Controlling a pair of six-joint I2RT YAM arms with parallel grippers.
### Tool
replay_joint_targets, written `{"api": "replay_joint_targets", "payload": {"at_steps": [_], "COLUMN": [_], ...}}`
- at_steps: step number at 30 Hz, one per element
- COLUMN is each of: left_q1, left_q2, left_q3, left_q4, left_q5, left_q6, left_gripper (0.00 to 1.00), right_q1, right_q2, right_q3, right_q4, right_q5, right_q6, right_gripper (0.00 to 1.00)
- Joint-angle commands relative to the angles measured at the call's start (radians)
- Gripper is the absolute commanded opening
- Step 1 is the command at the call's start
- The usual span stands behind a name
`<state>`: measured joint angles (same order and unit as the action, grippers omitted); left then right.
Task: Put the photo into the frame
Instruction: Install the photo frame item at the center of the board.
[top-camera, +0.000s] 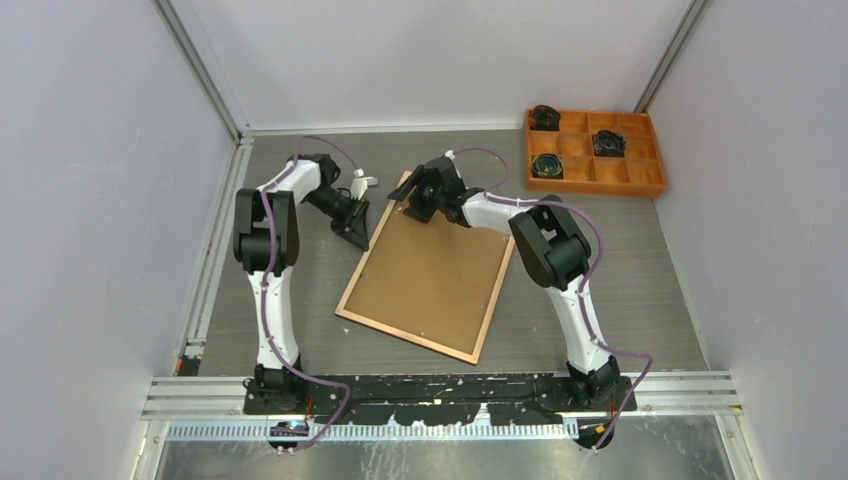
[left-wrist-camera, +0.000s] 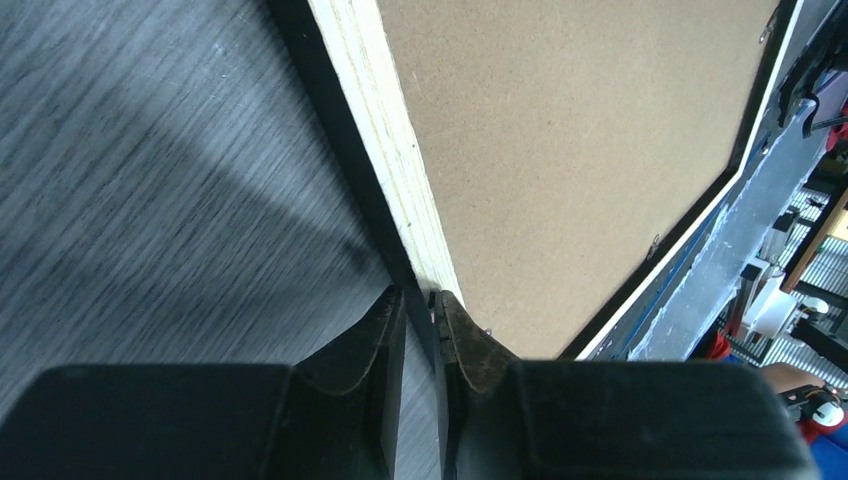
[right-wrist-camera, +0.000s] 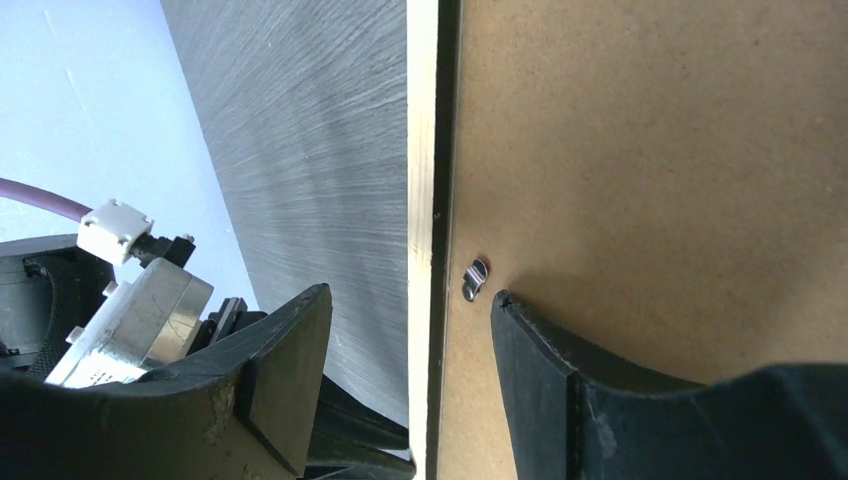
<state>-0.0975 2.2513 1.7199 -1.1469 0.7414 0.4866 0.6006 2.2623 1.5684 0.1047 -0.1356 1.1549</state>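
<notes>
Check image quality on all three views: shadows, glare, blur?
Top external: even light, sharp, no glare on the table. Left wrist: a broad dark shadow lies across the table beside the frame; the left end effector is dark, with little detail. Right wrist: a metal clip glints; the wall looks washed out.

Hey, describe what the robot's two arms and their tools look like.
The left arm and right arm have white links and black joints, each trailing a thin purple cable. The left tool and right tool are black, with two tapering fingers.
</notes>
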Motion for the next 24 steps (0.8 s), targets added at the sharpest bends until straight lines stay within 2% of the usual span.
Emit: {"api": "replay_joint_targets", "payload": {"at_steps": [1, 24], "left_q1": [0.002, 0.002], "left_q2": [-0.004, -0.009], "left_q3": [-0.026, -0.045], "left_q4": [0.015, 0.029], "left_q5": [-0.020, -0.047], "left_q6": [0.039, 0.038], "left_gripper": [0.17, 0.15], "right_q1": [-0.005, -0.007], "right_q2": [0.045, 0.121], "right_q3": [0.041, 0.115], "right_q4": [-0.023, -0.022], "right_q5": [0.009, -0.061], "right_q6": [0.001, 0.031], "right_gripper": [0.65, 0.59]}}
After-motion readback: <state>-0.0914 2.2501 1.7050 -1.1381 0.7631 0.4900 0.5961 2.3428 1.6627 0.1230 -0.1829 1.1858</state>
